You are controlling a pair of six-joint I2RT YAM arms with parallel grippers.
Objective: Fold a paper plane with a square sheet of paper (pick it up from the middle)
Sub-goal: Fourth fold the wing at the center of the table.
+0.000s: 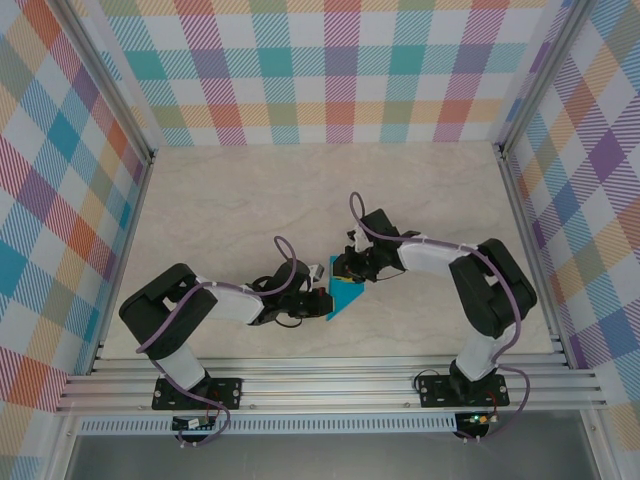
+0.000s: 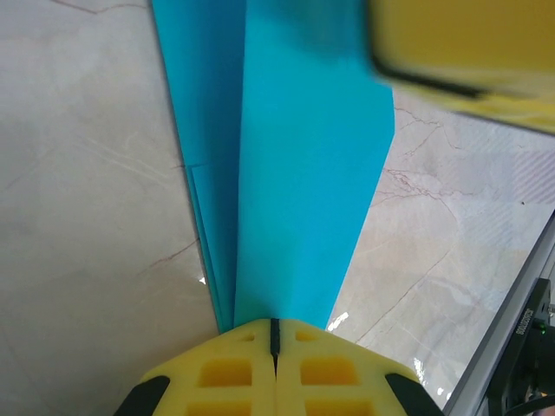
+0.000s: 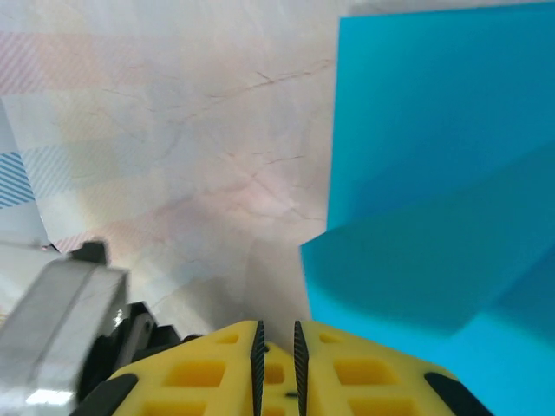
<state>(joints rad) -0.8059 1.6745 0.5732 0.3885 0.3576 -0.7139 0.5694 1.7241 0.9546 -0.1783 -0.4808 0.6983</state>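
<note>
Lying half-folded on the worktop (image 1: 250,200) between the two arms: the paper plane (image 1: 347,297), already a narrow layered wedge. Clamping its pointed end, jaws together on the paper, to hold the creases: left pincer (image 2: 274,334). Hovering just beside the plane, jaws nearly together, apparently gripping nothing: right pincer (image 3: 276,340). Crowding the plane's far end, close to the left one

One folded teal paper plane (image 1: 345,297), two robot hands: left hand (image 1: 322,300) and right hand (image 1: 347,270).
</note>
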